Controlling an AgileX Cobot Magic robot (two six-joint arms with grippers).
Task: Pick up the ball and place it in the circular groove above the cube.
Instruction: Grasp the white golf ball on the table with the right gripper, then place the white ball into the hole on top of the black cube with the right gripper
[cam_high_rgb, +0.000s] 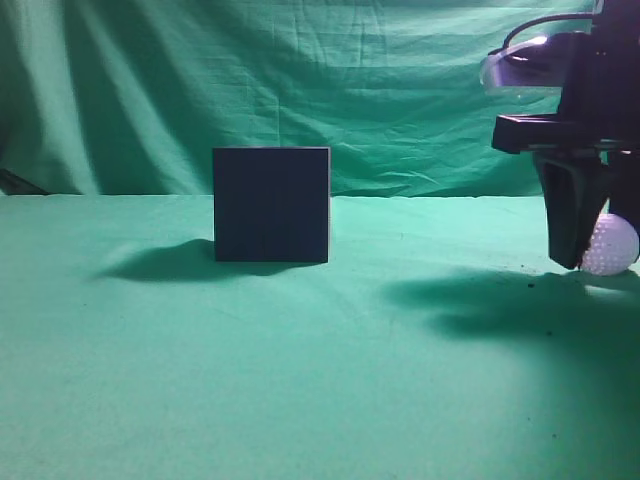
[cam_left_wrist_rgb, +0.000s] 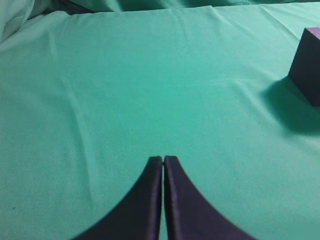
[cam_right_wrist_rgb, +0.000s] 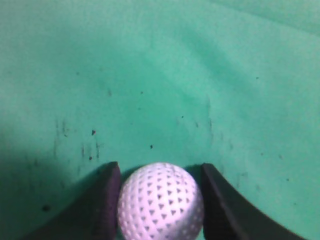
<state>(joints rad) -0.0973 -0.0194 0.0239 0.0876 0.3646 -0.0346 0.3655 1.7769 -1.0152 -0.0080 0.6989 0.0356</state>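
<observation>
White and dimpled, the ball sat low on the green surface far right, pinched by the right gripper, well apart from the dark cube, lift and placing undone, while the left gripper stayed out, pressed together.

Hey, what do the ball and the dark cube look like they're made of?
The ball looks like hard white plastic, matte, its surface covered in small dimples like a golf ball. The cube looks like dark, matte foam or plastic: flat unshiny faces, crisp edges. Which one, I cannot tell.
</observation>
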